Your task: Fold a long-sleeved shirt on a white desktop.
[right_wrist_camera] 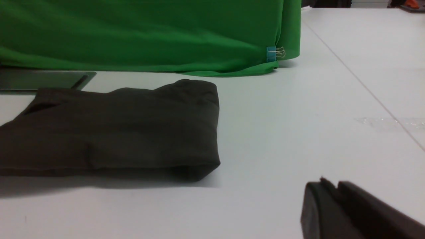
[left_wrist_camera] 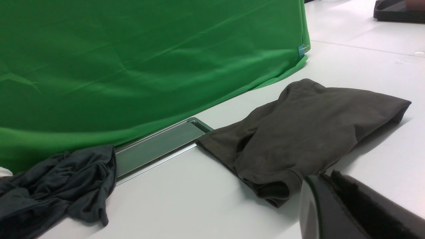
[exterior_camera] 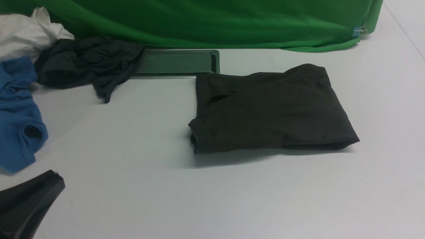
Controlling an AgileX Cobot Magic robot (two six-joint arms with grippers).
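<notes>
The long-sleeved shirt [exterior_camera: 270, 111] lies folded on the white desktop [exterior_camera: 132, 186]. The left gripper [exterior_camera: 26, 202], at 8 o'clock, and the right gripper [right_wrist_camera: 335, 205] are pressed together, empty.

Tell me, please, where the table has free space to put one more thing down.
The white desktop is bare in front of the folded long-sleeved shirt and to its right. It is crowded far left: the grey garment, blue shirt and white cloth pile together.
</notes>
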